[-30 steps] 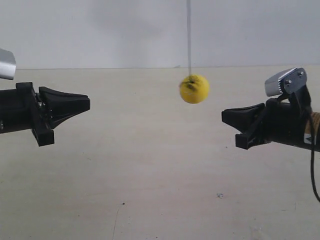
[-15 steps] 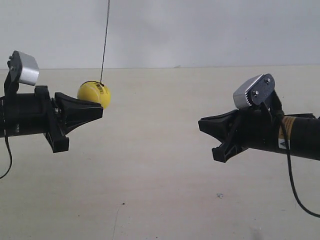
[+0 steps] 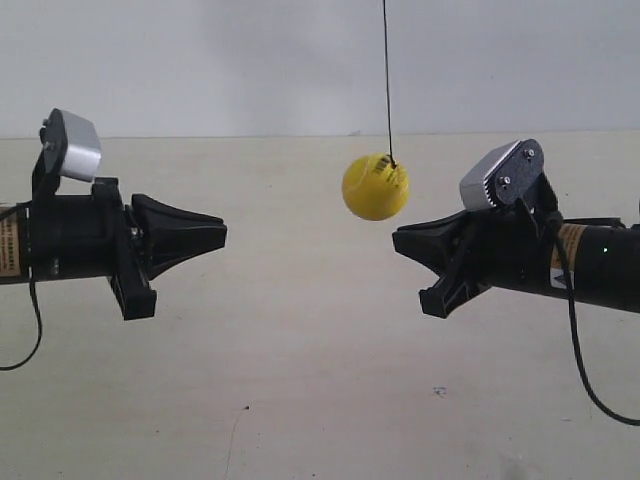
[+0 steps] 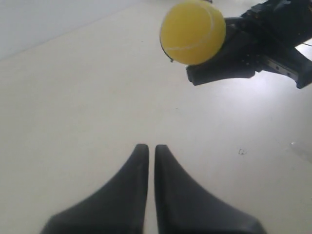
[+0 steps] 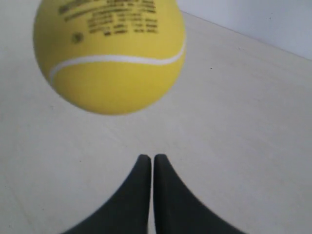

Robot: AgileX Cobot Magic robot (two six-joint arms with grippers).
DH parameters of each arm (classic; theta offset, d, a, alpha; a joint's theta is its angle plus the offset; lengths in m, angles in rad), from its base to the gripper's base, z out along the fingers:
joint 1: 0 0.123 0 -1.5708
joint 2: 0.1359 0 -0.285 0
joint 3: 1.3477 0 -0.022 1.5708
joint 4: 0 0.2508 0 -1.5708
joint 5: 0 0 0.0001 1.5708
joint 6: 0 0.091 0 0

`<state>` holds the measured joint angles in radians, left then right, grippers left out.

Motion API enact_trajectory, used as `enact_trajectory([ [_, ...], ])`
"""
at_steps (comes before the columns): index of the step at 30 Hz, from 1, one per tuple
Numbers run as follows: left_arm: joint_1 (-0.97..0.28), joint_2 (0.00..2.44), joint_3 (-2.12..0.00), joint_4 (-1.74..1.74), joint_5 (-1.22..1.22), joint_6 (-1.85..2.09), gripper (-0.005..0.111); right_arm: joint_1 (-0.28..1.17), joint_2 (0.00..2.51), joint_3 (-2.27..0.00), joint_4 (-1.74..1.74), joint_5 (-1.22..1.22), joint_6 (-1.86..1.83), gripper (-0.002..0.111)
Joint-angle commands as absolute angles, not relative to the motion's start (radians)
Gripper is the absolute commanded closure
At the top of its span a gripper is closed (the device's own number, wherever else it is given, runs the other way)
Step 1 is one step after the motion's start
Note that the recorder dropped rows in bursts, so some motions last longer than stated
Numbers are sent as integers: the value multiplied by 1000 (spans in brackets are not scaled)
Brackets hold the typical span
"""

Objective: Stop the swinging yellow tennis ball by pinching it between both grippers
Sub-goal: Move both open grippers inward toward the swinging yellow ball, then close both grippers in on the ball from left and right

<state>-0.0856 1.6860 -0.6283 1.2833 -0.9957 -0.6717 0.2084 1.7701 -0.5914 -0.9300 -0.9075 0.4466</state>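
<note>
Exterior view has a pale table [image 3: 320,400] filling the lower three quarters of the frame and a grey-white wall [image 3: 200,60] across the top. Two black arms reach in level from the sides, one at the exterior view's left [image 3: 60,240] and one at the exterior view's right [image 3: 600,265], their pointed tips facing each other across the middle. Each carries a small grey camera box, upper left [image 3: 76,146] and right of centre [image 3: 500,175], and a black cable [image 3: 580,350] droops from the arm at the view's right. The yellow tennis ball [image 3: 375,187] hangs a little right of centre in the upper half, just above and beside the tip of the arm at the view's right, clear of it, and well apart from the other tip. A thin dark string [image 3: 387,80] runs from the ball to the top edge. In the left wrist view the left gripper [image 4: 147,146] has its jaws together with only a thin slit between them, holding nothing, and the ball sits at the top right of centre, in front of the other claw. In the right wrist view the right gripper [image 5: 147,157] likewise has its jaws together, empty, with the ball large at the upper left, black print showing.
</note>
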Motion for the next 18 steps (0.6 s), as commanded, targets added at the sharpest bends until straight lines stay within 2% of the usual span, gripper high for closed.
enact_trajectory([
  [1, -115, 1700, -641, 1266, -995, -648, 102, 209, 1771, -601, -924, -908, 432, 108],
  [18, -115, 1700, -641, 1251, -991, -628, 102, 209, 1771, -601, -952, -991, 423, 108],
])
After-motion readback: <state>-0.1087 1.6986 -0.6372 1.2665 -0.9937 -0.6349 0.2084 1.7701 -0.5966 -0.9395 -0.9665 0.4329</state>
